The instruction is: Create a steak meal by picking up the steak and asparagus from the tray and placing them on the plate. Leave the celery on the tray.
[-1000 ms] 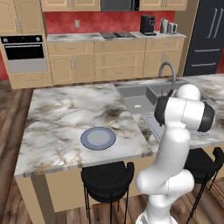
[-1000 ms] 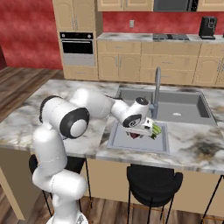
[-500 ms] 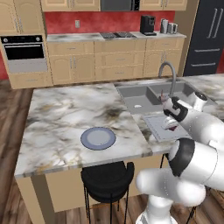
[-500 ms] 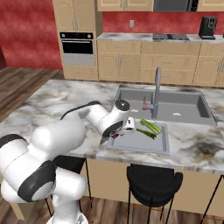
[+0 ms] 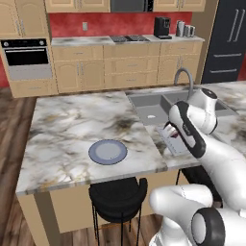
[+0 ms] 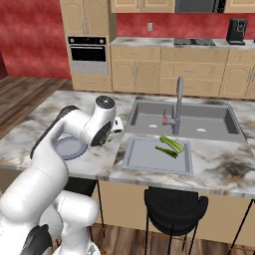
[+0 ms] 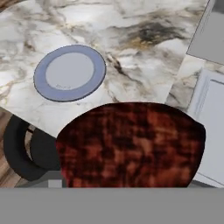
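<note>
Midway, the gripper [image 5: 169,130] holds the steak [image 7: 131,146] aloft — jaws clamped on the dark red chunk, which hangs between the tray [image 6: 149,157] behind it and the plate [image 7: 70,72] ahead. That plate carries nothing yet. Asparagus [image 6: 166,151] and celery [image 6: 173,144] lie together at the tray's far side; the asparagus is left to fetch. Bare marble counter [image 5: 77,129] lies ahead of the gripper — its front edge just beyond the plate.

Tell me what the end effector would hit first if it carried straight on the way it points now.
Probably the marble counter just beside the plate; the held steak would touch down first. Depth is unclear.
</note>
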